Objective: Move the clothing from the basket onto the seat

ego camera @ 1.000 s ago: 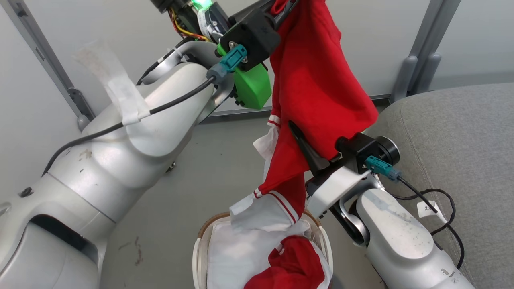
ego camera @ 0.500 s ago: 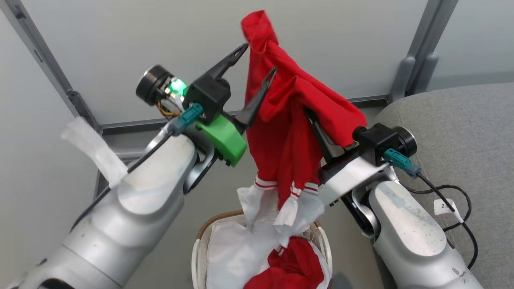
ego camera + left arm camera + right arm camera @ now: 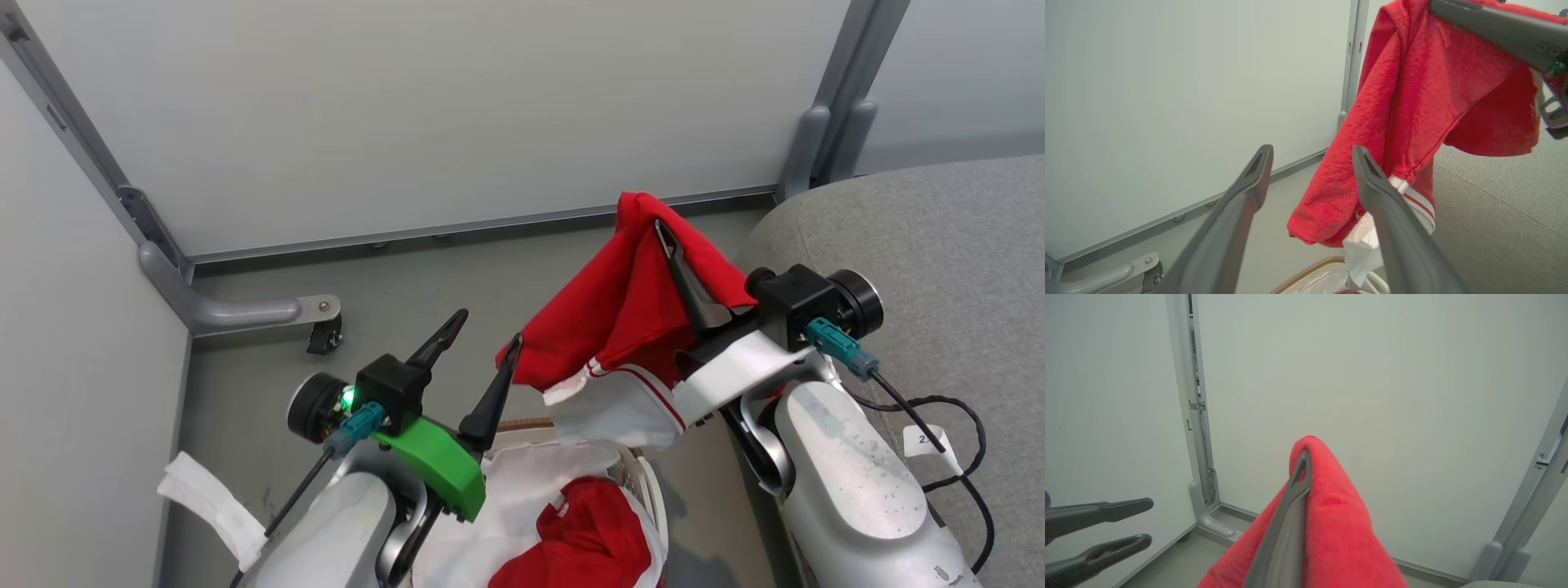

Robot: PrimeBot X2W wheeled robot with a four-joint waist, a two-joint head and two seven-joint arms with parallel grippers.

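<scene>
the right claw has the garment pinched near its tips. one finger shows and the other is under the cloth, so the gap can't be read, but the cloth hangs from it, clear of the basket. the garment's long axis slopes from the claw tip down and left to its white cuffs, which hang above the basket's far rim. the seat lies just to the right of this claw, on the side away from the hanging cloth, and the right arm is much the nearer to it. so the carry looks like a swing to the right.

the left claw is wide open and empty, near the garment's left edge without touching it.

the head view shows the second garment lying in the basket. the left wrist view shows the striped hem close up. the right wrist view shows cloth folded over the fingertip.
</scene>
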